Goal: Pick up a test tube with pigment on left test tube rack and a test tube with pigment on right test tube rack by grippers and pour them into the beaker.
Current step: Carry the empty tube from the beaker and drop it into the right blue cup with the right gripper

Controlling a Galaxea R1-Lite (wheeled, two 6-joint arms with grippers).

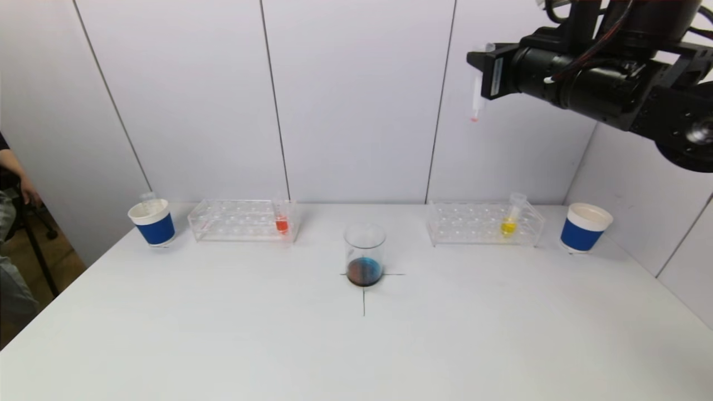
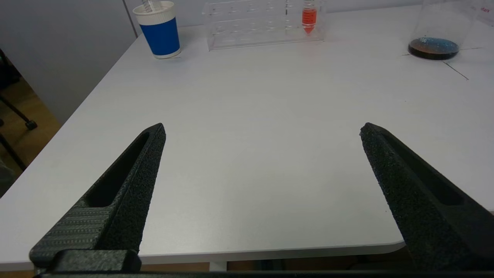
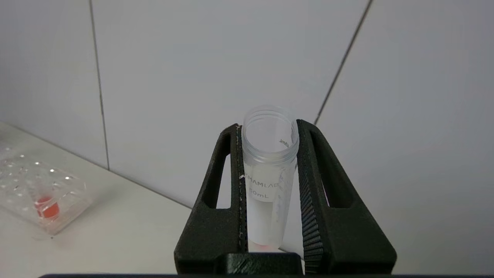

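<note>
A: Nearest your body, on the beaker's point(image 1: 365, 255) left and well short of it, your left gripper point(image 2: 262, 131) hangs low over the table's point(image 1: 223, 334) front edge, fingers spread wide, nothing between them. It shows only in its own wrist view.

B: And the beaker?

A: Mid-table on a black cross mark point(image 1: 365, 289), upright, dark liquid with a blue patch on the bottom.

B: Racks?

A: Both just behind the beaker, near the wall. Your left rack point(image 1: 242, 220) sits to its left, with one red-pigment tube point(image 1: 282, 218) at the end closest to the beaker. Your right rack point(image 1: 483, 224) sits to its right, holding a yellow-pigment tube point(image 1: 511, 216) that leans a bit.

B: Cups?

A: A blue-banded paper cup point(image 1: 152, 223) sits left of the beaker, beyond the left rack, with a clear tube sticking out of it. Another cup point(image 1: 584, 226) sits right of the beaker, beyond the right rack.

B: Right arm?

A: Your right gripper point(image 3: 270, 129) is high above the table, up and right of the beaker, over the right rack area. It's pinching a clear test tube point(image 3: 268, 181), mouth up, almost empty, with only a reddish trace at the tip.
</note>
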